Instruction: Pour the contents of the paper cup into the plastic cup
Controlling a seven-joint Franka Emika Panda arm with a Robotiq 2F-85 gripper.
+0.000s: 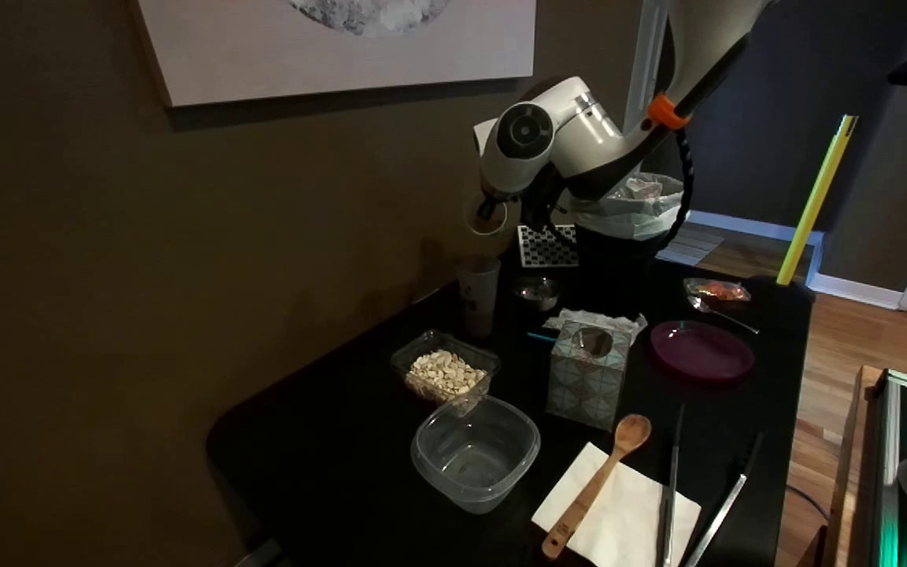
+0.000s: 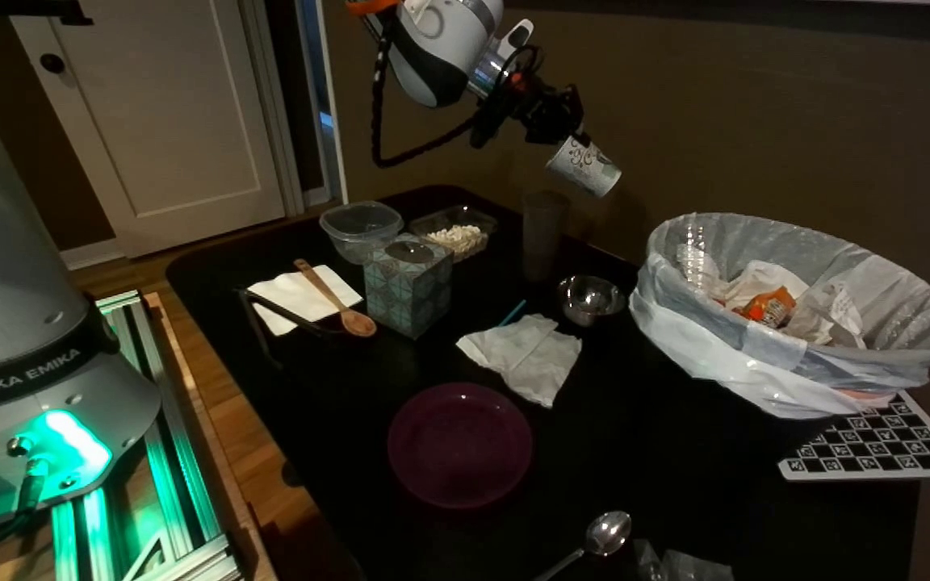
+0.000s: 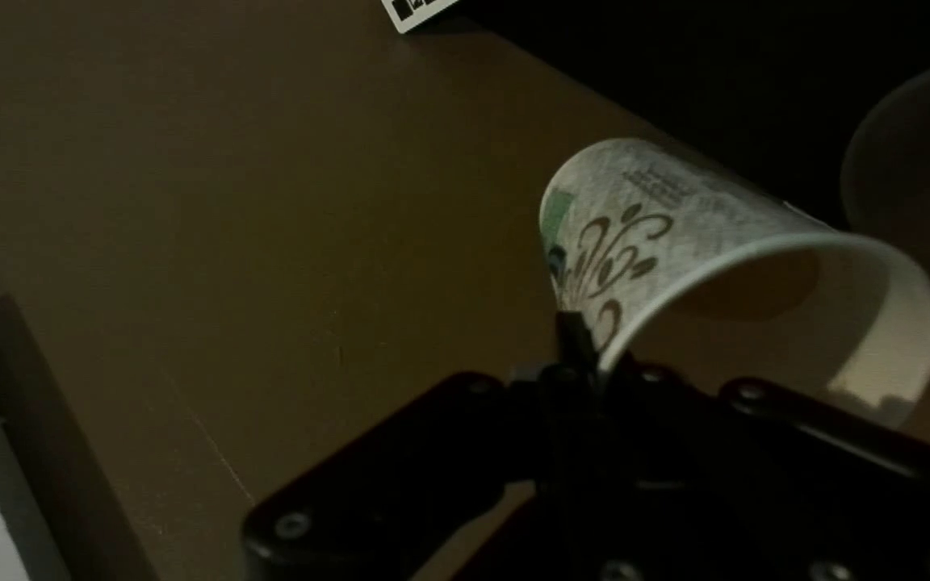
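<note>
wrist view alone shows fine print (image 3: 659, 186) on the paper cup (image 3: 691, 222) the jaws clamp.

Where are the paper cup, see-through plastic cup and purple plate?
White patterned paper cup (image 2: 584, 167), in an exterior view: its printed side.
Greyish see-through plastic cup (image 1: 479, 298), in an exterior view: its side wall.
Round purple plate (image 2: 460, 445), in an exterior view: its bare middle.

A wooden spoon (image 1: 592, 491) lies across a white napkin (image 1: 634, 513).
</note>
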